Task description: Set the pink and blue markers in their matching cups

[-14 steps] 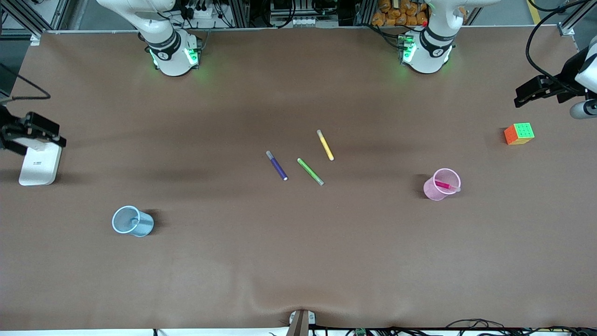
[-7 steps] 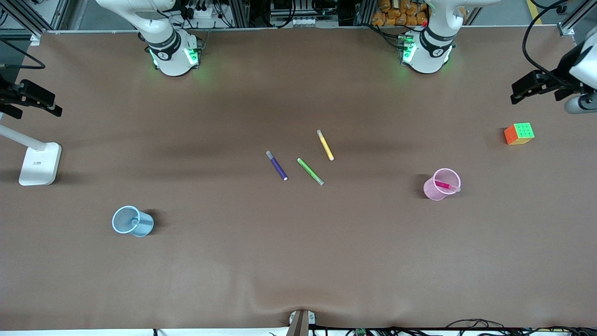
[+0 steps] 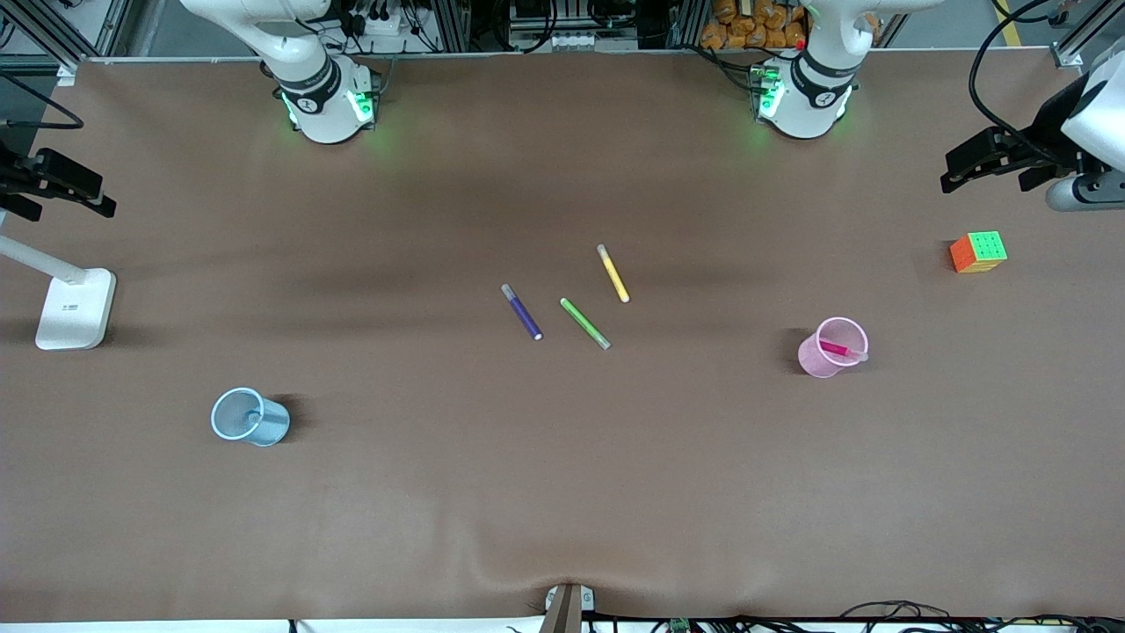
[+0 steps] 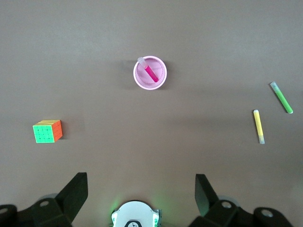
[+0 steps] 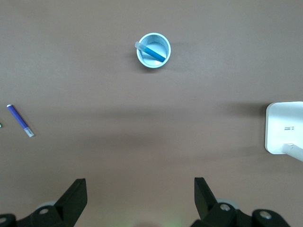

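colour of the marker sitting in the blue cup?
Bright blue marker with a pale end; clearest in the right wrist view.

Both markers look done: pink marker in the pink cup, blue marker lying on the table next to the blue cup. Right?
Not quite. The blue marker isn't on the table; the right wrist view shows it inside the blue cup. The rest holds: the pink marker is in the pink cup, as the left wrist view shows.

From my front camera the blue marker point(image 5: 153, 52) is barely visible inside the blue cup point(image 3: 249, 417). The right gripper point(image 3: 53, 185) and white lamp base point(image 5: 284, 127) are cut off at picture edges.
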